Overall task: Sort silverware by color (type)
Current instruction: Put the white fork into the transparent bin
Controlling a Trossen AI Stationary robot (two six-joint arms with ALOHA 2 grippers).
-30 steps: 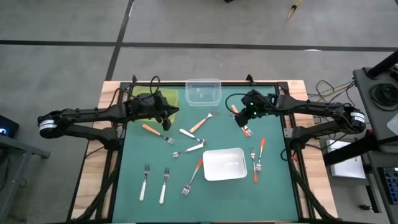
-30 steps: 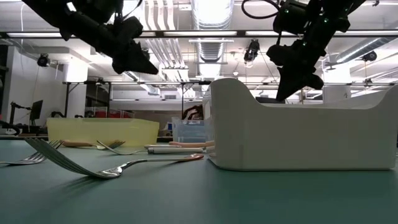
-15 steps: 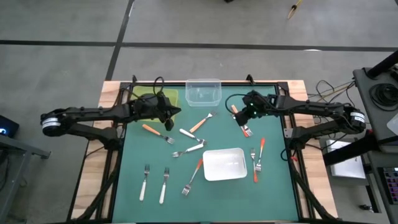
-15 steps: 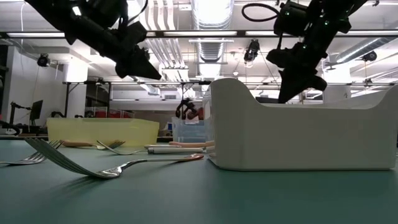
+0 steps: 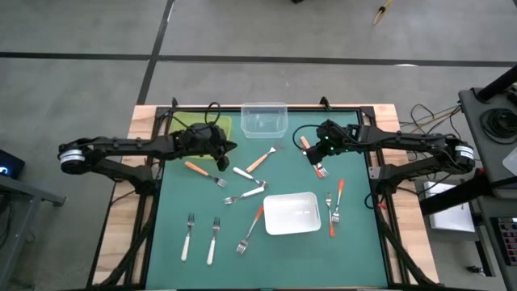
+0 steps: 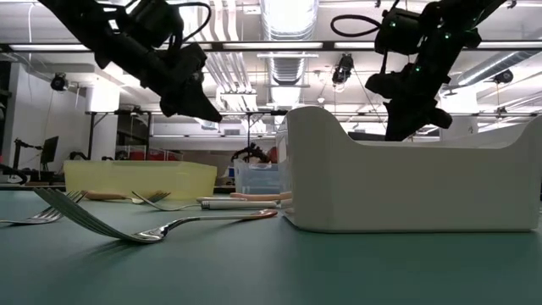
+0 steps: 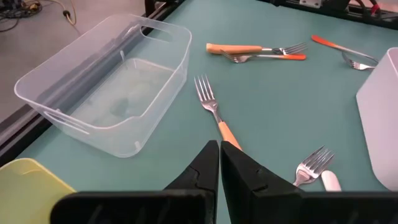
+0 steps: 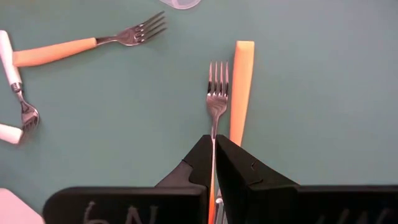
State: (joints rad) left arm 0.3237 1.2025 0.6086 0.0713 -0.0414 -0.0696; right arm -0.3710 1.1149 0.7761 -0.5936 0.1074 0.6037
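The right gripper (image 8: 214, 146) hangs above a pair of forks at the right rear of the tabletop (image 5: 202, 202), its jaws pressed together and holding nothing. Just ahead of their tips lies a silver fork (image 8: 217, 93), its long axis in line with the jaws, tines pointing away, with an orange-handled fork (image 8: 240, 87) parallel and just beside it. The jaws would have to spread and come down across the handle.

The left gripper (image 7: 221, 163) hovers near the clear bin (image 7: 106, 87), jaws also closed and empty, a tan-handled fork (image 7: 214, 115) lying just beyond its tips along the same line. The remaining silverware (image 5: 242, 194) is scattered around the white tray (image 5: 292, 213)
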